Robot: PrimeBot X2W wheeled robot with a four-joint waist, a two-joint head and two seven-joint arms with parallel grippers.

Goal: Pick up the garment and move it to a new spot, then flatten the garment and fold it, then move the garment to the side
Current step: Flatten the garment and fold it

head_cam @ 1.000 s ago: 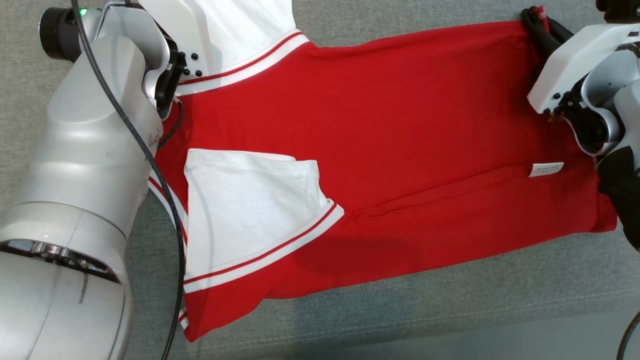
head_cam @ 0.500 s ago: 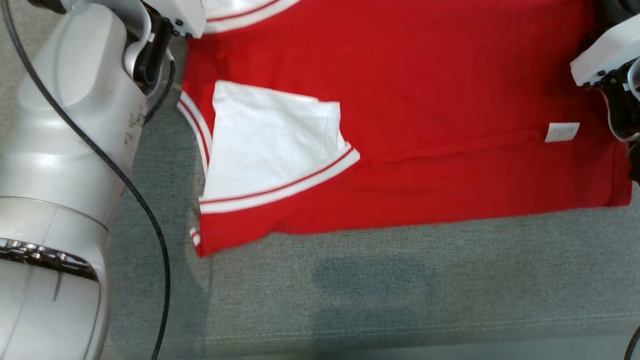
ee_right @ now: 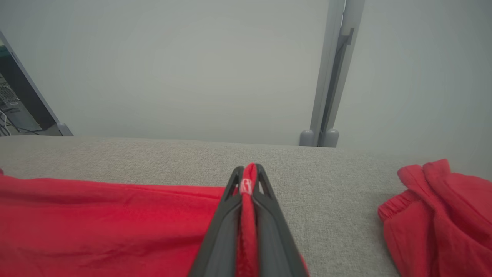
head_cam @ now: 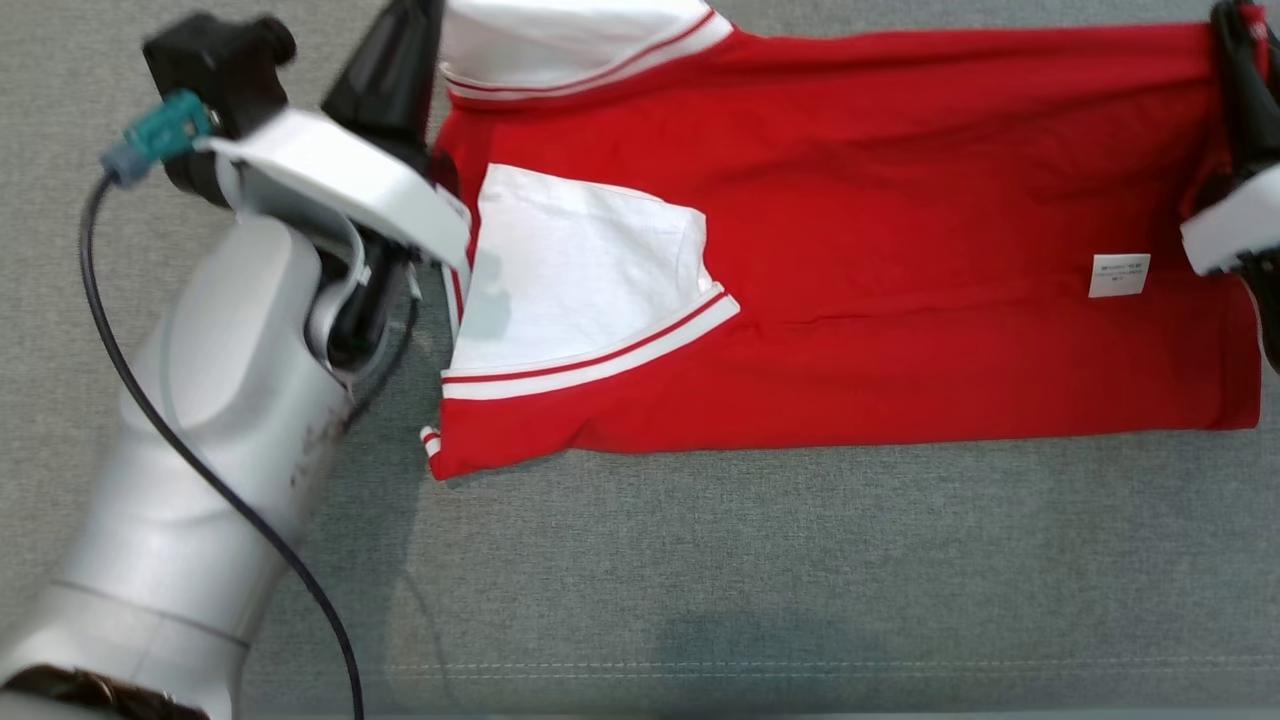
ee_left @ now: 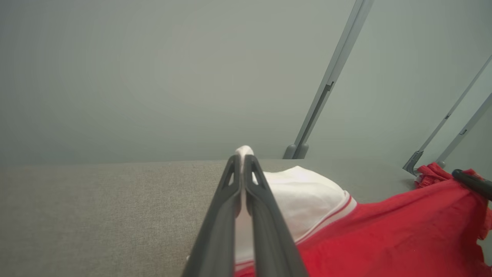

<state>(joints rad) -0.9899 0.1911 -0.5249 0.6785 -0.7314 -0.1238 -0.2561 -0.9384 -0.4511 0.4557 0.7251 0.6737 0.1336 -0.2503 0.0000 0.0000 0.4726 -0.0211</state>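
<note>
The grey cloth-covered tabletop [head_cam: 800, 560] fills the scene, and stretched left to right across its far half is the red T-shirt [head_cam: 900, 180], pinned at both far corners! At the shirt's left end a white sleeve [head_cam: 580, 270] with red-and-white trim lies folded in over the red body, and a second, bunched red garment [ee_right: 434, 215] sits apart on the tabletop beyond the right end. The left gripper [ee_left: 243, 156] is pinched tight on white fabric at the far-left corner, the right gripper [ee_right: 249, 169] is clamped on the red hem at the far-right corner, and a small white label [head_cam: 1119, 275] shows near that end.
</note>
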